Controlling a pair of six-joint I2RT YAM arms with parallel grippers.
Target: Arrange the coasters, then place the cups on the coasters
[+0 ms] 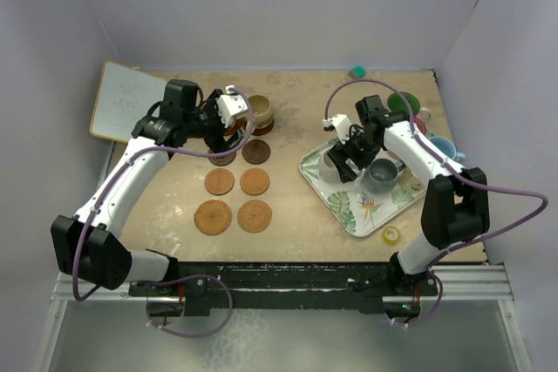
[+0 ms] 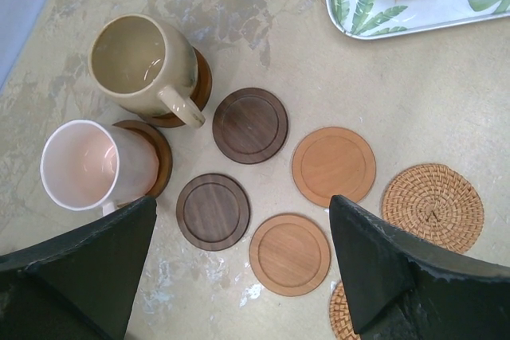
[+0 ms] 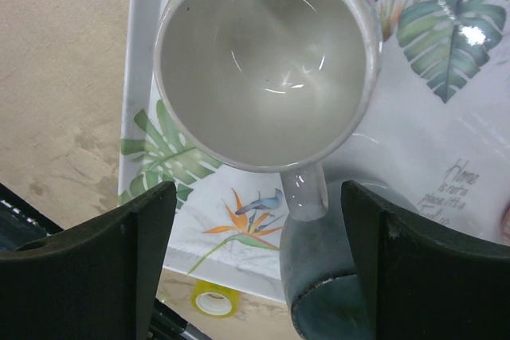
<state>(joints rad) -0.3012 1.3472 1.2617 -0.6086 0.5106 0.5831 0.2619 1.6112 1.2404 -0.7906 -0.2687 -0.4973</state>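
Left claw (image 2: 241, 206) is hovering over the coaster patch, its fingers spread wide and gripping nothing. Just ahead of it, the pink cup (image 2: 92, 165) and the tan cup (image 2: 142, 60) are each sitting on a brown coaster, side by side, with the tan handle pointing towards the bare discs. Six coasters are lying uncovered on the surface (image 2: 446, 93): two dark coasters (image 2: 250, 125), two orange coasters (image 2: 333, 166) and two woven coasters (image 2: 433, 207). They are lying in pairs, close together but not touching.

Over on the other side, the right claw (image 3: 256, 190) is hanging above the tray (image 3: 398, 157), fingers well apart and holding nothing. The grey cup (image 3: 267, 61) is standing upright on the tray right below it, its handle pointing back into the gap between the fingers. The slate cup (image 3: 319, 276) is crowding in just beside that handle, right up against one finger. A green cup (image 1: 403, 104) and a light-blue cup (image 1: 442, 147) are standing beyond the tray's far right side. A tape roll (image 3: 213, 302) is lying off the tray's near corner. A board (image 1: 126, 102) is lying at the far left, and a small green block (image 1: 357, 71) is sitting by the back wall.
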